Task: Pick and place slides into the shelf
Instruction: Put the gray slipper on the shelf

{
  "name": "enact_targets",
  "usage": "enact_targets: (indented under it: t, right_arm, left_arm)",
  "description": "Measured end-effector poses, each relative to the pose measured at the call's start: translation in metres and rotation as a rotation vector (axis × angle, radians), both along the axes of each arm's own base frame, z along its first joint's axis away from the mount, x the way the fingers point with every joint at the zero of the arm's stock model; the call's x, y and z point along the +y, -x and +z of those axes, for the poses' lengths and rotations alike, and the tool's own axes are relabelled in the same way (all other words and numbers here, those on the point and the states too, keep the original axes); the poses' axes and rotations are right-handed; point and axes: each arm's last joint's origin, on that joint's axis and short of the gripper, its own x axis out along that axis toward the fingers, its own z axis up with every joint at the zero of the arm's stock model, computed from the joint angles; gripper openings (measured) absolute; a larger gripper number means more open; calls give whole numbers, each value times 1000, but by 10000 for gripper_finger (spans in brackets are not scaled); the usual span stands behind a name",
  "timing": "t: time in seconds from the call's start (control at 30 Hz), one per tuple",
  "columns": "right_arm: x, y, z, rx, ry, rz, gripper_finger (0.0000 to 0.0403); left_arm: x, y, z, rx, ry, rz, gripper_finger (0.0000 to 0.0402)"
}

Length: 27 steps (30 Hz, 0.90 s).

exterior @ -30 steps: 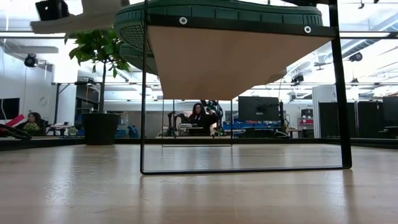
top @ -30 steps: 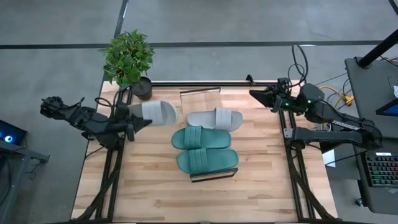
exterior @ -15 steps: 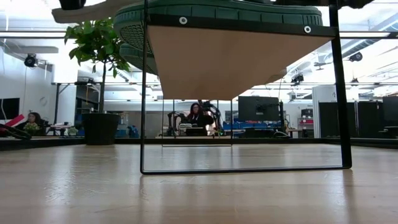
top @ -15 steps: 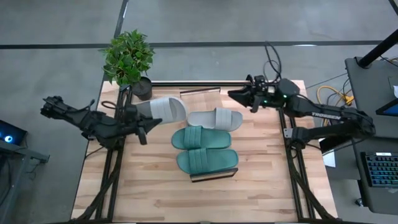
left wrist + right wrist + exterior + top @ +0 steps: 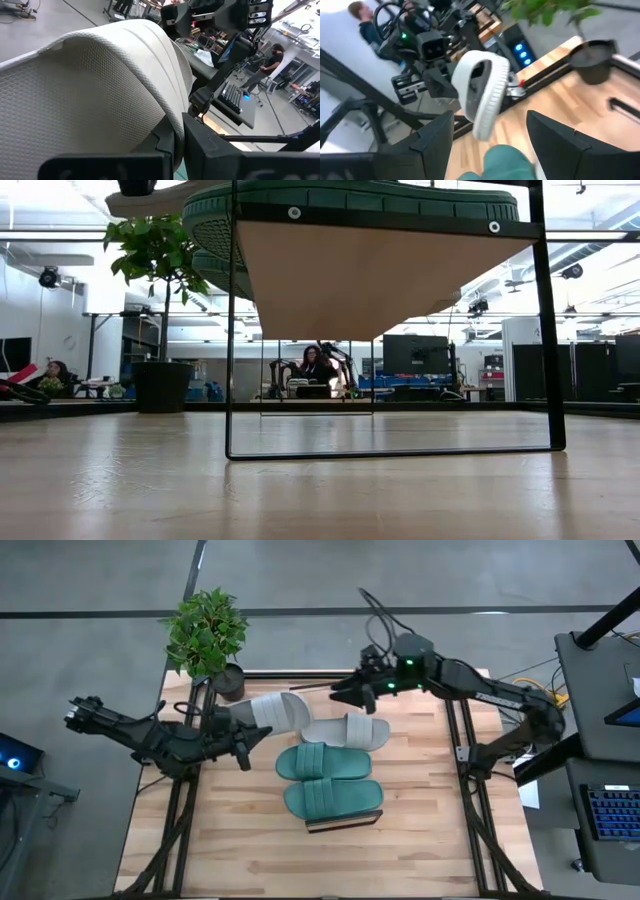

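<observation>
Seen from above, the left hand [image 5: 243, 733] is clamped on a pale grey-beige foam slide sandal [image 5: 272, 712] and holds it in the air at the far left of the low wood-topped shelf with a thin black frame [image 5: 343, 821]. A second pale grey-beige slide [image 5: 346, 730] and the teal-green pair of slides [image 5: 328, 778] lie on the shelf, which stands mid-way across the butcher-block bench [image 5: 250, 850]. The right hand [image 5: 345, 696] hovers at the far side of the shelf with its fingers spread wide and nothing between them, facing the held slide, and a potted green plant [image 5: 207, 635] stands at the bench's far left corner.
</observation>
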Motion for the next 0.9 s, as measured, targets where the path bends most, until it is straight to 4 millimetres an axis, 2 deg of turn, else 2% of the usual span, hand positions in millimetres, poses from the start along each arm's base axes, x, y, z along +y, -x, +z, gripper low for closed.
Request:
enact_targets:
  t: [0.1, 0.37, 0.67, 0.9]
  right_arm:
    - [-2, -19, 2, 22, -10, 31, 237]
    - [1, -51, -8, 94, -33, 142, 231]
    - [-1, -68, -15, 129, -39, 142, 230]
    - [-2, -69, -19, 144, -26, 117, 228]
  left_arm:
    - [0, -2, -1, 5, -2, 4, 0]
    - [-1, -6, -4, 22, -18, 32, 0]
    - [-1, -7, -3, 20, -32, 46, 0]
    - [0, -6, -3, 19, -35, 44, 0]
